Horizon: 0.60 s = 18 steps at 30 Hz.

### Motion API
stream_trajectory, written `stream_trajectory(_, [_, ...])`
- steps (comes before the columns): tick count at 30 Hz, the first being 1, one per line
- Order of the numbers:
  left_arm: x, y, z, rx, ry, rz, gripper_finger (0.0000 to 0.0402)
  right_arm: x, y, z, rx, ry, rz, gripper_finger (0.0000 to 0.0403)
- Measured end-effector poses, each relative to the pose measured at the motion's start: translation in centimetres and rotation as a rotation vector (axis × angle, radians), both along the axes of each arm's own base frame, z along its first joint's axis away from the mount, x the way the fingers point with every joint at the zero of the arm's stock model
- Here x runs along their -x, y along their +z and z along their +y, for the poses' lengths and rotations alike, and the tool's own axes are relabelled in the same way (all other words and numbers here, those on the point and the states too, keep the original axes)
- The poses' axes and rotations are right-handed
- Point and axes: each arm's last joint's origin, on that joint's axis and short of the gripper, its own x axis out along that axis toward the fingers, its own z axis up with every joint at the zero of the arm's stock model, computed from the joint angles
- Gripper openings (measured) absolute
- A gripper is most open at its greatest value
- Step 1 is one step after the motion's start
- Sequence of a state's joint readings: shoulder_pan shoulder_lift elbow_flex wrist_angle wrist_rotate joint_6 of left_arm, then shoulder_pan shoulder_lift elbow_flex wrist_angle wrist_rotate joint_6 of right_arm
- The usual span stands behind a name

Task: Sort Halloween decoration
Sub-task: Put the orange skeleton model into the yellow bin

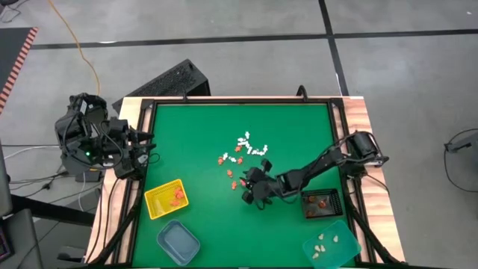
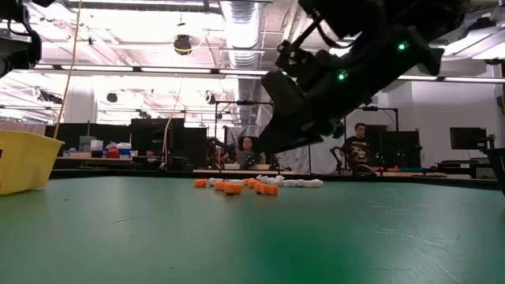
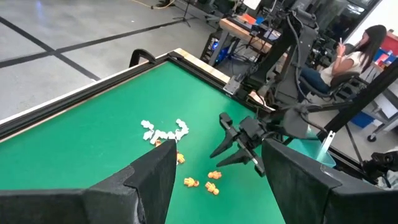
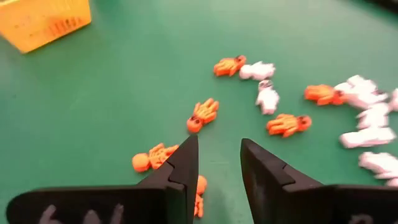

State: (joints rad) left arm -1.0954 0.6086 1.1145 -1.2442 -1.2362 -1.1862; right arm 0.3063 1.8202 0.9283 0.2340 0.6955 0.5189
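Your tiny orange and white skeleton-like Halloween trinkets (image 1: 243,153) lie scattered mid-way across the green felt table (image 1: 194,134), a few already in the yellow slatted basket (image 1: 166,199), black mesh tray (image 1: 322,203) and teal tray (image 1: 331,246). Your right gripper (image 1: 250,193) hangs just beside the pile, fingers (image 4: 180,165) parted, empty. Your left gripper (image 1: 146,149) waits released at the table's edge.

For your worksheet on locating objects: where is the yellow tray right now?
In the high view the yellow tray sits at the mat's left side, just above the blue tray.
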Motion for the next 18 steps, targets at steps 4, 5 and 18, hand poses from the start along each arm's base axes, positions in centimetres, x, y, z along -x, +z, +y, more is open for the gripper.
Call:
stream_trajectory(4, [0.0,0.0,0.0,0.0,0.0,0.0,0.0226,0.0,-0.6,0.2,-0.034,-0.041,-0.012,0.0137])
stream_trajectory(5, [0.0,0.0,0.0,0.0,0.001,0.0,0.0226,0.1,-0.8,0.2,-0.044,-0.049,-0.006,0.0143])
stream_trajectory(18, [0.0,-0.1,0.0,-0.011,0.001,0.004,0.0226,-0.7,-3.9,1.5,-0.073,-0.075,-0.006,0.0208])
